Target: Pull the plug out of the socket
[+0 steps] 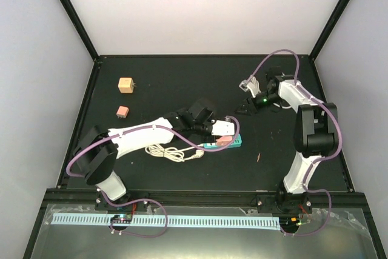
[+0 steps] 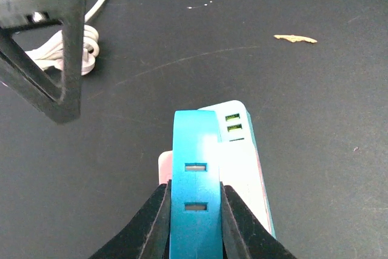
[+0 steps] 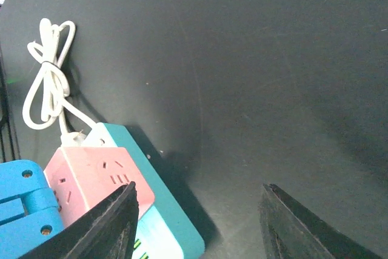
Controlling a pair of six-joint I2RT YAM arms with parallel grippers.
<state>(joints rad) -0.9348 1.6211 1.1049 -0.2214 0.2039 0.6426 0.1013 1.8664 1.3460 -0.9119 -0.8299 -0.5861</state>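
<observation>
Two grippers meet mid-table in the top view. The left gripper (image 1: 225,128) sits over the pink plug block (image 1: 223,141), which is seated on the teal-and-white power strip (image 1: 235,144). The right gripper (image 1: 247,106) hangs just beyond, and the strip's white cord (image 1: 167,151) lies coiled to the left.

The left wrist view shows what that hides: black fingers (image 2: 159,225) pressed against both sides of a blue slotted bar (image 2: 194,150) lying over the block. I cannot tell whether that bar belongs to the plug.

Only the right wrist view shows the block's socket faces, and the right claw spread wide and empty.

The plastic looks rigid, smooth and light. The strip will probably lift with the plug, so grip the block's flat sides and pin the strip.
</observation>
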